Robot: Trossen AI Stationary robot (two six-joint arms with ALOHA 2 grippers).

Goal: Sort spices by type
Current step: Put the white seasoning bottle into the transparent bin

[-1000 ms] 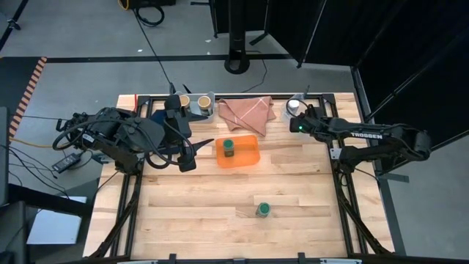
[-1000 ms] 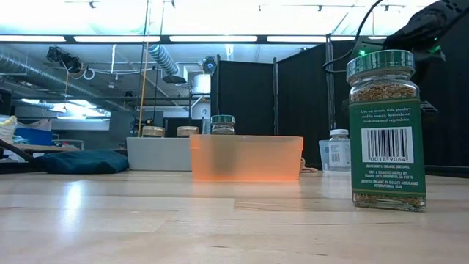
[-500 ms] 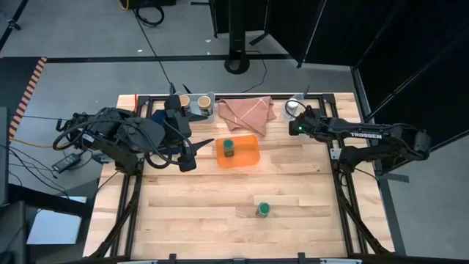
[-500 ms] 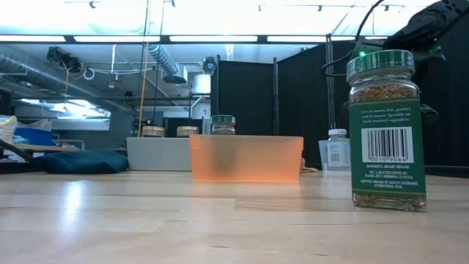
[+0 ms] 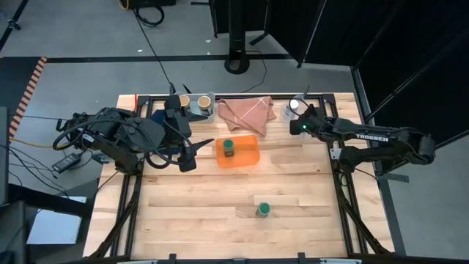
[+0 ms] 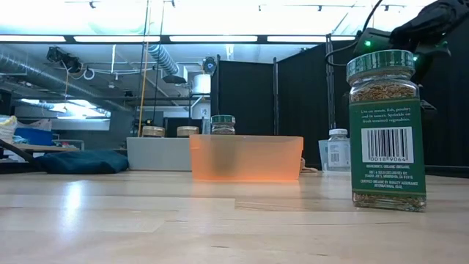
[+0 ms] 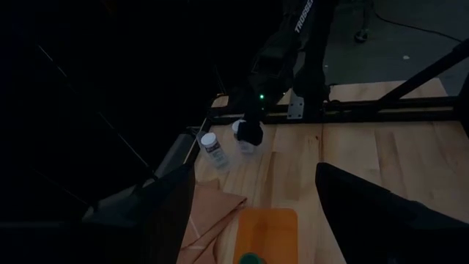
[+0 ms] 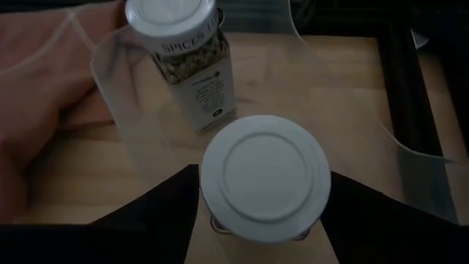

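Observation:
My right gripper point(image 5: 297, 111) is at the table's far right corner, part open around a white-capped jar point(image 8: 264, 174). The second white-capped jar point(image 8: 182, 44) stands beside it inside a clear container point(image 8: 110, 70). One green-capped jar point(image 5: 229, 147) stands in the orange tray point(image 5: 249, 155). The other green-capped jar point(image 5: 262, 210) stands on the bare table toward the near edge. Two tan-capped jars point(image 5: 185, 101) point(image 5: 204, 101) sit in the pale grey bin point(image 5: 195, 111). My left gripper point(image 5: 196, 152) hangs open to the left of the tray. My right gripper has the white-capped jar between its two fingers point(image 8: 165, 213), which are part open. The fingers come from above, pointing down. The wide cap hides any places of contact. The jar stays upright; whether its base is off the container floor cannot be told.
A pink cloth point(image 5: 247, 111) lies at the far edge between the grey bin and the clear container. A dark blue cloth point(image 6: 77, 161) lies at the far left. Open wood spreads across the near half around the lone green-capped jar point(image 6: 386, 132).
My right arm has shifted slightly toward the table's right edge while its gripper stays over the white-capped jars. The left arm and the other jars have stayed where they were.

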